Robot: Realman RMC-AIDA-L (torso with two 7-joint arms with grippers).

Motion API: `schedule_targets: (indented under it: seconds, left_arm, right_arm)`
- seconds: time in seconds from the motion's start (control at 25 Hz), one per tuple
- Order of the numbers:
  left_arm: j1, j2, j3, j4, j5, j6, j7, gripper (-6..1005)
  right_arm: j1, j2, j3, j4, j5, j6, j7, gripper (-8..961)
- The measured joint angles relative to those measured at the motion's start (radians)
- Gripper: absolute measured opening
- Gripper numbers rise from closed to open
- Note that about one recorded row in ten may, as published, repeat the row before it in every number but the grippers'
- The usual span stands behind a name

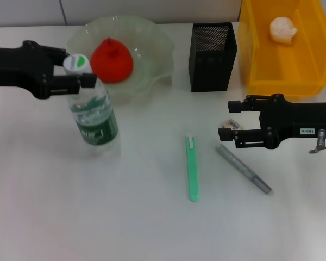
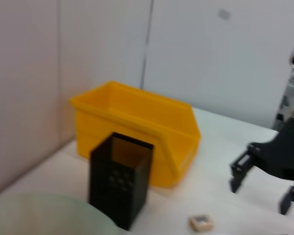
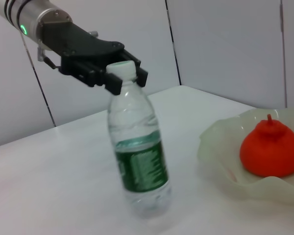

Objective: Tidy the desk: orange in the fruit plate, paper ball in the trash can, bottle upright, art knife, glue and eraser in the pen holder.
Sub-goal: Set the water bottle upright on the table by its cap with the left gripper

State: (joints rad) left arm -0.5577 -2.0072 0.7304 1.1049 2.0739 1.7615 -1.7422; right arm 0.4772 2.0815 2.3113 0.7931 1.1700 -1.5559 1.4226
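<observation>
A clear bottle [image 1: 95, 117] with a green label is held up by my left gripper; it leans slightly in the right wrist view [image 3: 139, 161]. My left gripper [image 1: 73, 68] is shut on its white cap, also seen in the right wrist view [image 3: 118, 76]. The orange [image 1: 111, 60] lies in the pale green fruit plate [image 1: 152, 65]. The paper ball [image 1: 282, 30] lies in the yellow bin [image 1: 309, 65]. My right gripper [image 1: 231, 122] is open, low over the table, with the eraser [image 1: 233, 125] below its fingers. The green art knife [image 1: 192, 168] and the grey glue pen [image 1: 243, 168] lie on the table.
The black mesh pen holder [image 1: 212, 54] stands between plate and bin. The left wrist view shows the pen holder [image 2: 120, 178], the bin [image 2: 137, 127], the eraser [image 2: 202, 223] and the right gripper [image 2: 258, 196]. A wall runs behind the table.
</observation>
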Motion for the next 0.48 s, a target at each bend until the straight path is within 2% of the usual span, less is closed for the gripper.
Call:
schedule_targets:
  seconds: [0.24, 0.48]
  left_arm:
    - [0.026, -0.019, -0.097, -0.008, -0.005, -0.081, 0.082, 510]
    - [0.047, -0.025, -0.098, -0.016, -0.006, -0.183, 0.107, 521]
  right_arm:
    - [0.0, 0.0, -0.001, 0.0, 0.0, -0.001, -0.002, 770]
    - [0.0, 0.0, -0.001, 0.0, 0.001, -0.001, -0.002, 770]
